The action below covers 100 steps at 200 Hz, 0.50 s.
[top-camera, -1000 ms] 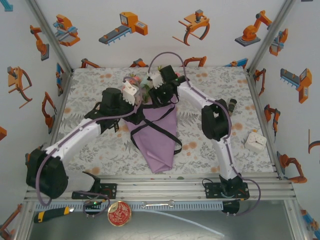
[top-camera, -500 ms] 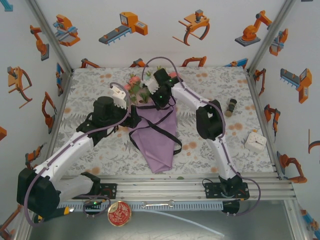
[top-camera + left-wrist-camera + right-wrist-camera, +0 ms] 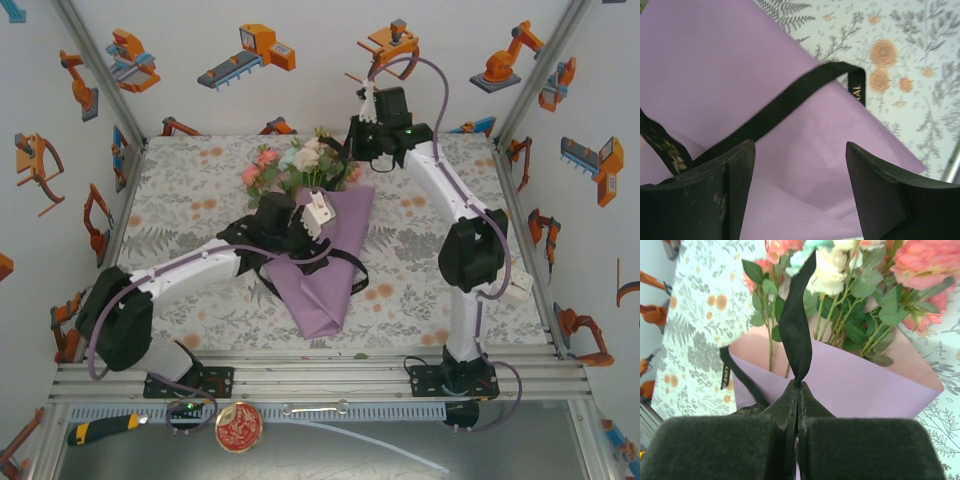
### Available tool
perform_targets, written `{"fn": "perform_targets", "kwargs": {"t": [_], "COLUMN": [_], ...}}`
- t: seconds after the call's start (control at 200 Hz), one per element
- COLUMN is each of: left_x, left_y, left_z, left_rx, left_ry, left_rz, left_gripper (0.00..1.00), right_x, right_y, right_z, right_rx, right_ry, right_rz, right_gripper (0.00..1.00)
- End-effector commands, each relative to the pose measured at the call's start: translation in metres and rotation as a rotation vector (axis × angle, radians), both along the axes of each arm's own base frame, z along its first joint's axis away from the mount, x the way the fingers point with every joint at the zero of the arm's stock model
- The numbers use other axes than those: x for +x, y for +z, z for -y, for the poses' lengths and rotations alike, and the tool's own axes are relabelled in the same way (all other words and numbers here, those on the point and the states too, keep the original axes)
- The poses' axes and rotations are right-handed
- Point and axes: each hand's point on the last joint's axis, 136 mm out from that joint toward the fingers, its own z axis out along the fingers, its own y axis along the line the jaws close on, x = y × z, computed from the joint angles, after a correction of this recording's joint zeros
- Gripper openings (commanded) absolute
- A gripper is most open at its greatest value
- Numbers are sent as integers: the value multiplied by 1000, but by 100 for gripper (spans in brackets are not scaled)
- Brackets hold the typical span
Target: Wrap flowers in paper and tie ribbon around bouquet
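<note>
Seen from above, the bouquet [image 3: 335,235] lay near the middle of the tablecloth [image 3: 190,190]. Its long axis ran from near to far with a slight lean to the right: the closed tip was pointed toward the arm bases and the open mouth toward the back wall. The flowers [image 3: 300,160], pink, white and pale blue, were fanned out of the lilac paper [image 3: 318,300]. The black ribbon [image 3: 358,275] was looped across the cone's waist and out past its right edge. The left gripper [image 3: 315,215] was held over the upper part of the cone.

In the left wrist view, the left gripper's fingers were spread apart above the lilac sheet, with nothing gripped. The ribbon was laid slantwise across the sheet, lower left to upper right, and gold lettering was shown on its folded end.

In the right wrist view, the right gripper [image 3: 797,390] was clamped on the ribbon. A twisted strip of it was stretched beyond the fingertips toward the flower heads. The pink inner face of the paper was shown at the mouth.
</note>
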Motion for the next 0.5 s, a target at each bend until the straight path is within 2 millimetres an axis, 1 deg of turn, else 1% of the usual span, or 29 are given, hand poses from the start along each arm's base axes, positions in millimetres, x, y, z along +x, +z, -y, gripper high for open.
{"fn": "perform_targets", "kwargs": {"t": [0.0, 0.06, 0.095, 0.12, 0.17, 0.25, 0.32, 0.421, 0.496], "left_x": [11, 12, 11, 12, 13, 15, 21, 28, 32], "left_y": [6, 6, 5, 5, 0, -16, -34, -57, -70], "left_z": [12, 15, 18, 18, 19, 21, 22, 23, 23], "left_rx": [-1, -22, -32, -35, -17, 63, 139, 228, 270], "left_ry": [-49, -54, -62, -65, -72, -117, -143, -184, -199], "left_rz": [64, 51, 49, 50, 56, 60, 61, 65, 56], "left_gripper": [68, 68, 68, 68, 69, 71, 72, 76, 78], "right_x": [-21, -25, -25, -26, -25, -20, -17, -18, -19], "right_y": [-27, -41, -46, -49, -50, -49, -47, -48, -50], "right_z": [-30, -33, -33, -32, -29, -24, -20, -20, -19], "right_rx": [59, 53, 45, 37, 24, -4, -15, -14, -23], "right_ry": [88, 109, 111, 106, 100, 82, 71, 80, 84], "right_rz": [-97, -132, -143, -146, -139, -114, -109, -115, -115], "right_gripper": [3, 3, 2, 0, 0, 0, 0, 0, 0]}}
